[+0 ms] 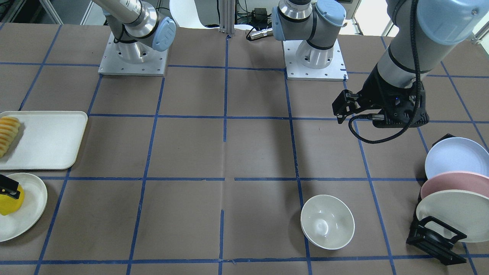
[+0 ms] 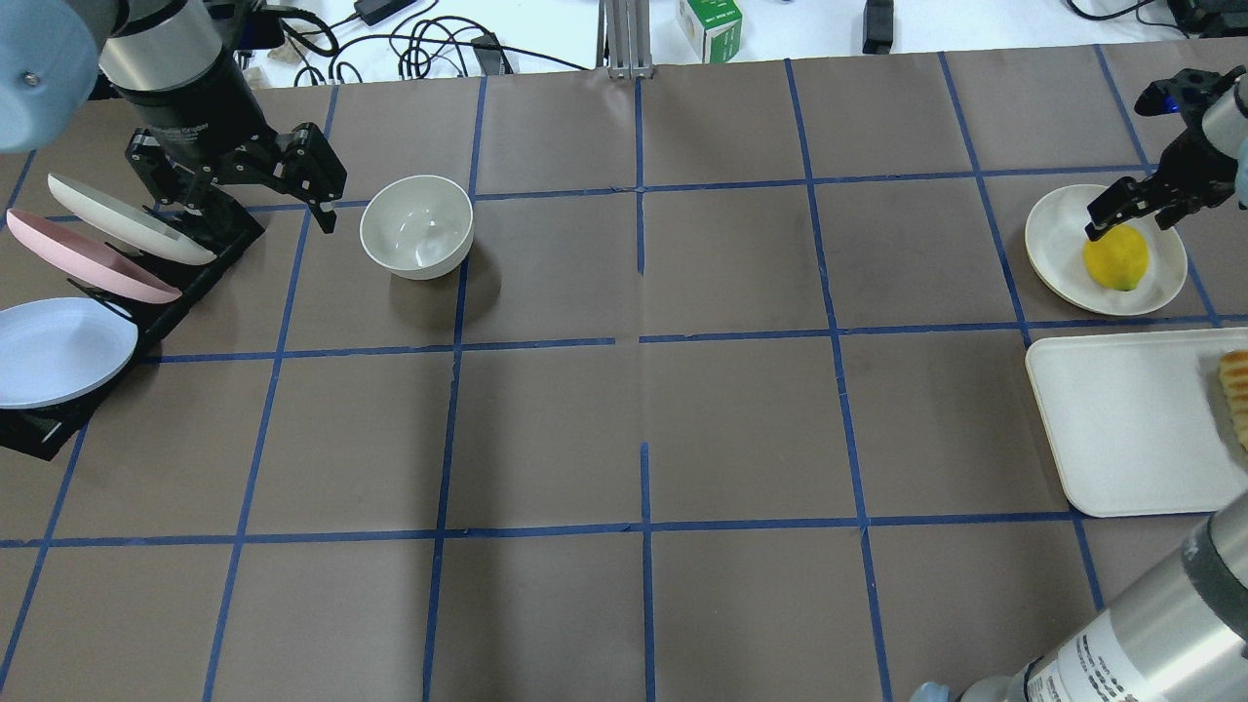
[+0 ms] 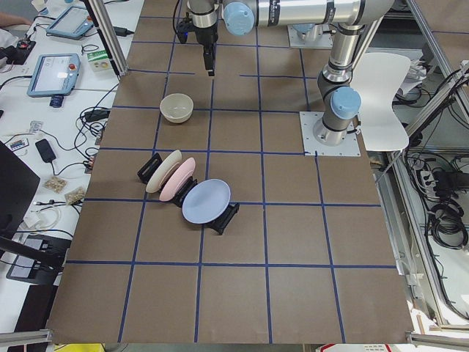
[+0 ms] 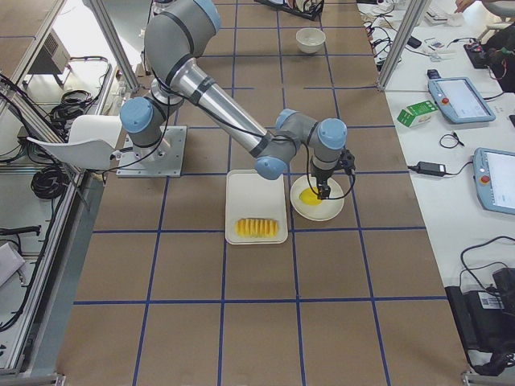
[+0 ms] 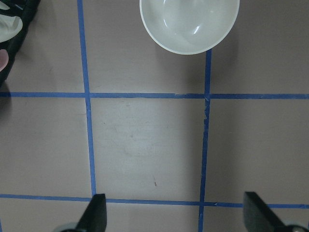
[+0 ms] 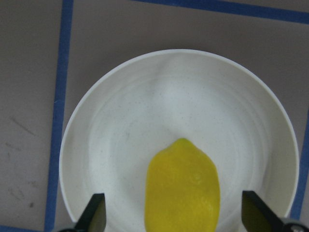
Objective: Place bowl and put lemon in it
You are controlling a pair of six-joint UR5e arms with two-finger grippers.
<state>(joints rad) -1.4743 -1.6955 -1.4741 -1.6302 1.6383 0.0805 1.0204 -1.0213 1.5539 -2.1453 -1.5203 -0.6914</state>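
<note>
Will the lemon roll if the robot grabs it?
Maybe: the bright yellow oval lemon is rounded, so a nudge might roll it. The shallow off-white plate has a rim that should catch it. Its skin looks smooth, maybe slippery.

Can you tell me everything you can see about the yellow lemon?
The lemon is bright yellow, whole and oval, with a pointed tip. It lies on its side on the shallow off-white plate; only the plate touches it. The right gripper hangs open over it, fingers wide on either side, not touching.
</note>
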